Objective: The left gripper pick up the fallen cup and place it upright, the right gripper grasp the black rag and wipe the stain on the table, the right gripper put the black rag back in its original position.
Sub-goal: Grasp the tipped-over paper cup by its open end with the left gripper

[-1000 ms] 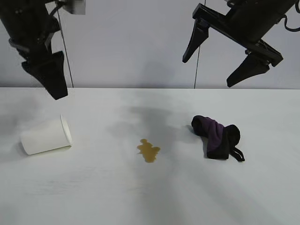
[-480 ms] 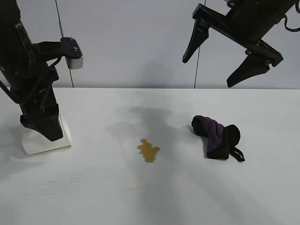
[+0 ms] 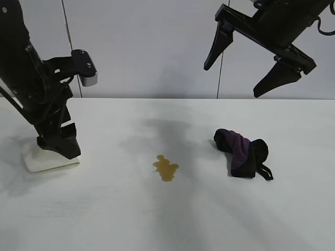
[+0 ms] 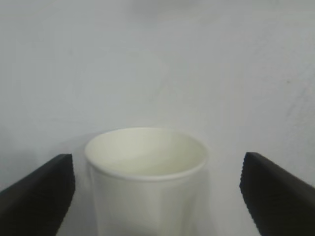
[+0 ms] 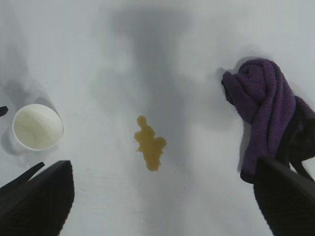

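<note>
Two pincers gape wide: left pincer [image 3: 58,147] straddles the fallen cup [image 3: 39,161] untouched; right pincer [image 3: 243,78] hangs empty above the black rag [image 3: 242,152].

table [image 3: 157,219]: cup [image 3: 39,161]; stain [image 3: 166,168]; black rag [image 3: 242,152]

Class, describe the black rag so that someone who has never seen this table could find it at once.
Start at the white table and find the amber stain near its middle. On the side away from the fallen cup lies the black rag, a crumpled bundle. It alone is dark and soft, with purple folds and a thin loop.
</note>
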Tool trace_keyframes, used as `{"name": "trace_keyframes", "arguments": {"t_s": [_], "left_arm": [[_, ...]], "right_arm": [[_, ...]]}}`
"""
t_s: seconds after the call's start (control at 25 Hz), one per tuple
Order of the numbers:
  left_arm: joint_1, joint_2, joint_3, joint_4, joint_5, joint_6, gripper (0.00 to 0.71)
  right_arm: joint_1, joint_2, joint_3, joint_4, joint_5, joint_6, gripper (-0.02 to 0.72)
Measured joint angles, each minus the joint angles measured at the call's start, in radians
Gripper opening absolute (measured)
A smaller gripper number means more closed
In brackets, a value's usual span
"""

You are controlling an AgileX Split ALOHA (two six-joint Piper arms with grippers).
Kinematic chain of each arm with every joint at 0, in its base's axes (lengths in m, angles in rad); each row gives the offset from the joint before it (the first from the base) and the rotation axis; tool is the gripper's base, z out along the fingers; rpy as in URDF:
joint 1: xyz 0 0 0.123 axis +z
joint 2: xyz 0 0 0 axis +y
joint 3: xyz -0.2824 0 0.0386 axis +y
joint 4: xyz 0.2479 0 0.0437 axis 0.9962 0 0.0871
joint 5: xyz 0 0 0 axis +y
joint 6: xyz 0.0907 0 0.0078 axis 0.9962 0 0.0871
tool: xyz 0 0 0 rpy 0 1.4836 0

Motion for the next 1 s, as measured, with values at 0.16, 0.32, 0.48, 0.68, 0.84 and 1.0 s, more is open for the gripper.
{"name": "trace_keyframes", "arguments": {"t_s": [0.16, 0.32, 0.48, 0.68, 0.84, 1.0], "left_arm": [[0.000, 0.034, 0.000, -0.002, -0.008, 0.023, 0.654], [0.000, 0.068, 0.000, -0.002, -0.016, 0.026, 0.654], [0.001, 0.081, 0.000, -0.002, -0.026, 0.033, 0.621], [0.003, 0.093, 0.000, -0.002, -0.031, 0.061, 0.536], [0.003, 0.096, 0.000, -0.002, -0.035, 0.068, 0.483], [0.003, 0.097, 0.000, -0.002, -0.038, 0.091, 0.464]], "right_arm": [[0.000, 0.000, 0.000, 0.000, 0.000, 0.000, 0.683], [0.000, 0.000, 0.000, 0.000, 0.001, 0.000, 0.683], [0.000, 0.000, 0.000, -0.005, 0.001, 0.000, 0.683], [0.000, 0.000, 0.000, -0.018, 0.001, 0.000, 0.683], [0.000, 0.000, 0.000, -0.026, 0.003, 0.000, 0.683], [0.000, 0.000, 0.000, -0.027, 0.006, 0.000, 0.683]]}}
